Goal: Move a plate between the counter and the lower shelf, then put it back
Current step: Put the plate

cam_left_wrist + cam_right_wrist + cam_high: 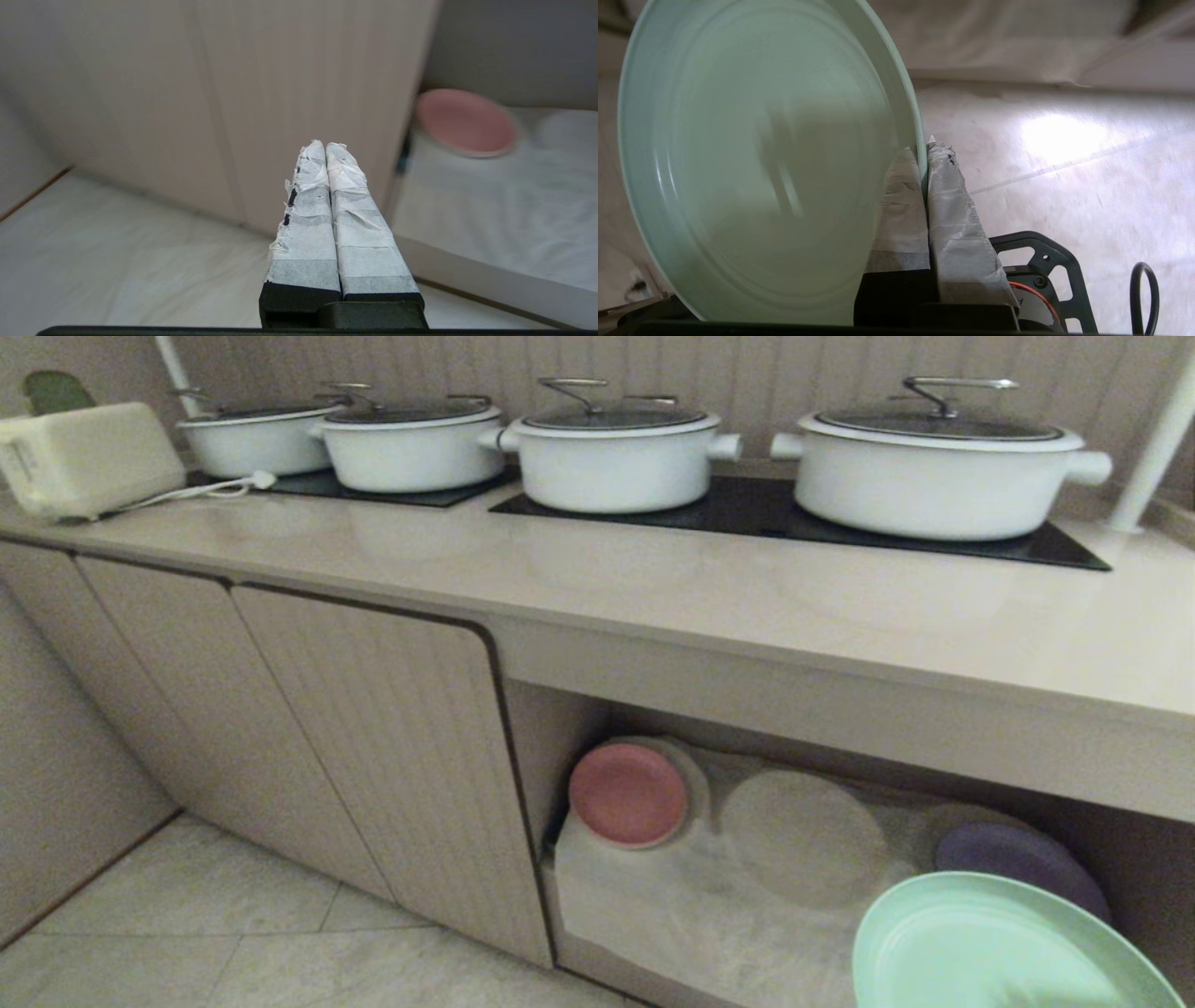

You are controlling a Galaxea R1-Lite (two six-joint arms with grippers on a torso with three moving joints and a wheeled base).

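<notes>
Head view, near right: the mint-green plate is held in the air in front of the lower shelf, at the frame's bottom edge, partly covering the purple plate. Right wrist view: the right gripper is clenched on the plate's rim, one taped finger on each face, with pale floor beyond. Left wrist view: the left gripper has its taped fingers pressed together on nothing, pointing at a ribbed cabinet door just left of the shelf. Farther in, on the shelf's white cloth, lie a pink plate at left and white plates in the middle. Above, the counter carries four white pots on black hobs, with a toaster at far left.
</notes>
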